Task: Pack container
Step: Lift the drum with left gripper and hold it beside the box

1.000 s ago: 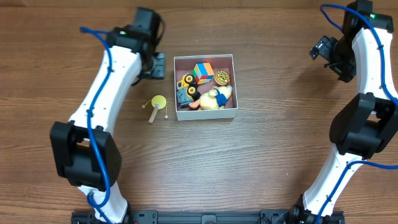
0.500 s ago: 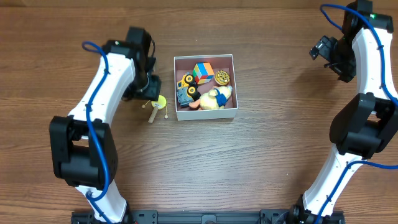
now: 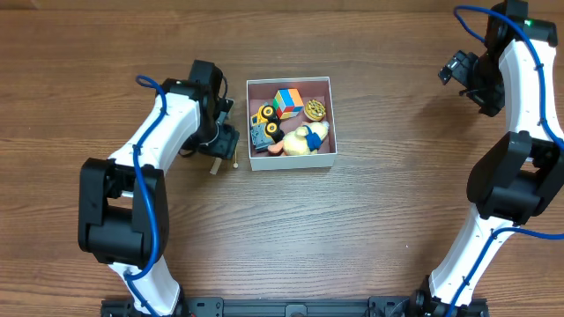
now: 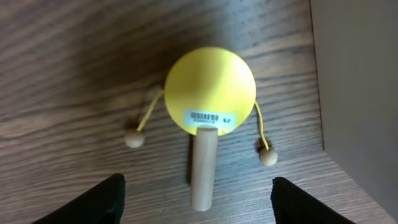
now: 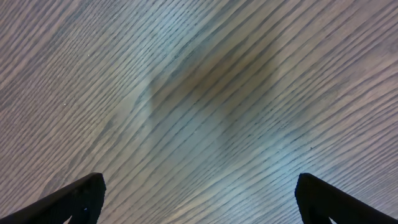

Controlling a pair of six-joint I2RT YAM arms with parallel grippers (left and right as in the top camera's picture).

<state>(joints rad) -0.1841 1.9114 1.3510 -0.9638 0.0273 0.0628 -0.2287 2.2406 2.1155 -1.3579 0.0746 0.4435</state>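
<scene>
left gripper [image 4: 198, 202]: open. The dark fingertips [image 4: 107, 198] stand wide apart, one on each side of the toy's handle, and touch nothing.
between the fingers: yellow pellet drum [image 4: 210, 87] lying flat on the table, round face up, with a barcode sticker [image 4: 210, 117] at the handle end. The wooden handle [image 4: 203, 168] points toward the wrist camera. There are two beads [image 4: 268, 157] on short strings, one on each side.
drum vs container: outside it, just beside the left wall and not touching. From overhead the gripper hides most of the drum; only the handle tip and one bead show.
left arm: reaches in from the table's left side, wrist bent down over the drum.
right gripper [image 5: 208, 202]: open wide, nothing between the fingers, bare wood grain beneath.
right arm: held at the far right of the table, well apart from the container.
container [image 3: 295, 164]: square, white walls, maroon floor, upright near the table's middle, closer to the left arm.
contents: multicoloured cube [image 3: 287, 102] at the far wall; yellow toy truck [image 3: 265, 114] on the left; round brown-and-yellow piece [image 3: 315, 110] far right; yellow soft toy [image 3: 307, 139] at the near side; blue-grey piece [image 3: 259, 135] near left, kind unclear.
table [image 3: 370, 229]: dark wood grain.
</scene>
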